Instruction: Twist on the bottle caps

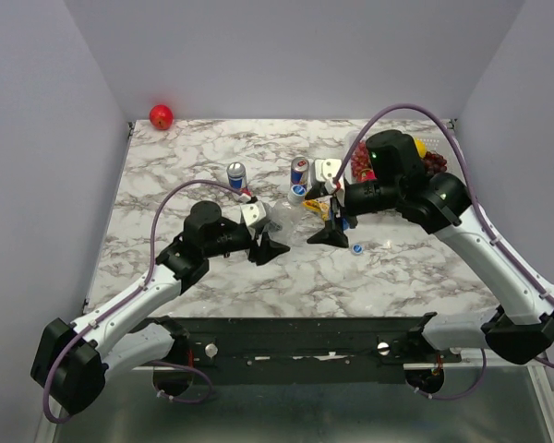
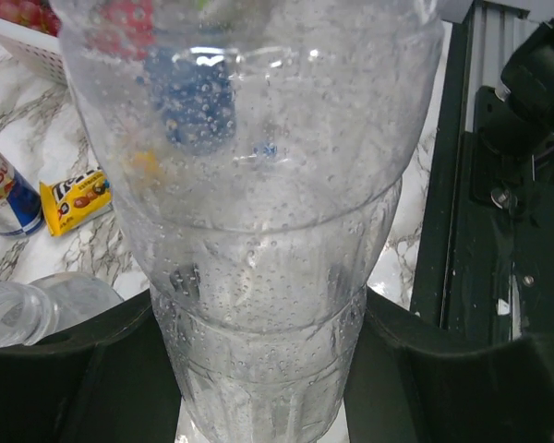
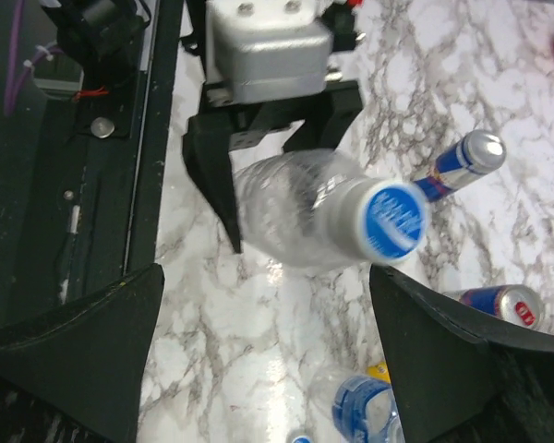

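Observation:
My left gripper [image 1: 270, 244] is shut on a clear bottle [image 2: 258, 231], which fills the left wrist view between its fingers [image 2: 65, 369]. In the right wrist view that bottle [image 3: 295, 208] points at the camera and carries a blue cap [image 3: 394, 220]. My right gripper [image 3: 268, 369] is open and empty, its fingers [image 3: 83, 341] spread wide just short of the cap. In the top view it sits at the table's middle [image 1: 331, 229]. A loose blue cap [image 1: 357, 247] lies on the marble to its right. A second bottle [image 3: 360, 406] with a blue label lies below.
Blue-and-silver cans [image 1: 236, 175] [image 1: 299, 169] [image 1: 297, 192] stand behind the grippers. A yellow candy packet [image 2: 74, 196] lies by one can [image 2: 5, 189]. A white basket [image 1: 436, 164] of fruit is at the back right, a red ball [image 1: 161, 116] in the far left corner.

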`<control>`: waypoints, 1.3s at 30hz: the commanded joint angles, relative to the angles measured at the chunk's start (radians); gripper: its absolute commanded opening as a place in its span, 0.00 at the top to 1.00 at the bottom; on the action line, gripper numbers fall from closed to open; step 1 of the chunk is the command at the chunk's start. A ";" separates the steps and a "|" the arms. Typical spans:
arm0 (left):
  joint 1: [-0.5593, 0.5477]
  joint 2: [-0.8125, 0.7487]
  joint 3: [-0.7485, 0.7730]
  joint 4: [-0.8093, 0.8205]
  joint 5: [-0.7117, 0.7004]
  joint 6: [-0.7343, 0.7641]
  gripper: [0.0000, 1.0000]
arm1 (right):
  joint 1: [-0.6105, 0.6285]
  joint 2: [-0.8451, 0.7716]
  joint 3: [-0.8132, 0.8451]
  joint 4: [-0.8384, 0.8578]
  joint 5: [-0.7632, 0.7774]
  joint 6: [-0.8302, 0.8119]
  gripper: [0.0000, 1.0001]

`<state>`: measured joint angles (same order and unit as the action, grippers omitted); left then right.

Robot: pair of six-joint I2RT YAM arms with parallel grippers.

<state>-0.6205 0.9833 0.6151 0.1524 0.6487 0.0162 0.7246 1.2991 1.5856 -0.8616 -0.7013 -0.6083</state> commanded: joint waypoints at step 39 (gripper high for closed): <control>-0.001 0.025 0.063 0.003 0.023 -0.012 1.00 | -0.033 0.072 0.103 0.007 -0.214 0.062 0.00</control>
<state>-0.6239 0.9951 0.6636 0.0982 0.6735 0.0471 0.6815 1.4128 1.7252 -0.8574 -0.8856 -0.5316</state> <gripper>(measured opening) 0.640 0.996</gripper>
